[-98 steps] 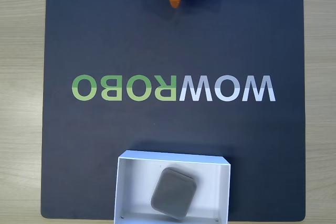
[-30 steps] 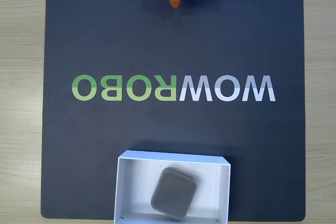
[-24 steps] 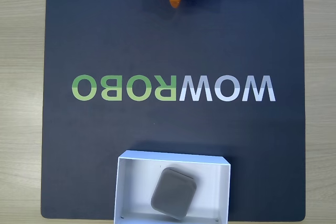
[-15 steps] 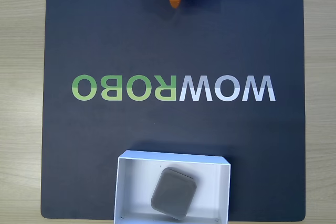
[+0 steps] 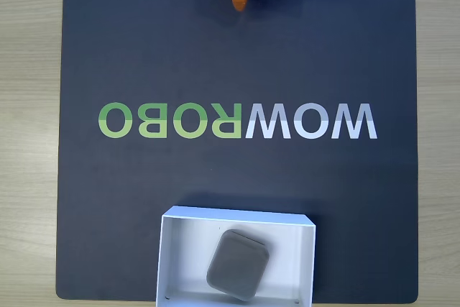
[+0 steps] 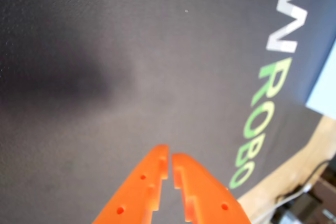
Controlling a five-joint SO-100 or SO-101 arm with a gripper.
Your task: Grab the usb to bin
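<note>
Fixed view shows one usb lying tilted inside one bin at six o'clock on the dark mat, with the orange hand well apart at twelve o'clock. Wrist view adds what that angle hides: the hand has its two fingers nearly together, holding nothing, above bare mat beside the one green and white logo.

bin bottom edge cropped, tool mostly out of frame
</note>
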